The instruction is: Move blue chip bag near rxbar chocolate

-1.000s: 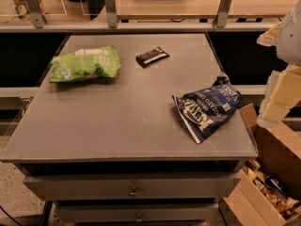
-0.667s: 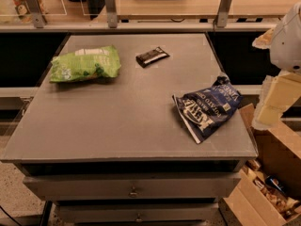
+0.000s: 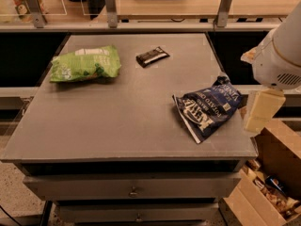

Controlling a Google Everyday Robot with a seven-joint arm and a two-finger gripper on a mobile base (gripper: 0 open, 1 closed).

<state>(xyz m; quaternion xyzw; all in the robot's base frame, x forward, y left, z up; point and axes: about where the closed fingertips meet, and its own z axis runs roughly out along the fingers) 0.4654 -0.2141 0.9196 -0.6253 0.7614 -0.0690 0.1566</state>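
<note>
The blue chip bag [image 3: 207, 108] lies crinkled on the grey table [image 3: 117, 121] near its right front corner, with its white lettering facing up. The rxbar chocolate [image 3: 152, 56], a small black wrapper bar, lies flat at the back middle of the table, well apart from the bag. My gripper [image 3: 257, 112] hangs from the white arm [image 3: 282, 55] at the right edge of the view. It is just right of the bag, past the table's right edge, and holds nothing that I can see.
A bright green chip bag [image 3: 84, 64] lies at the back left of the table. An open cardboard box [image 3: 268, 182] with items inside stands on the floor at the lower right. A wooden counter with posts [image 3: 110, 6] runs behind the table.
The arm and gripper have moved a little leftward and down, closer to the blue chip bag. The bags and the bar have not moved.
</note>
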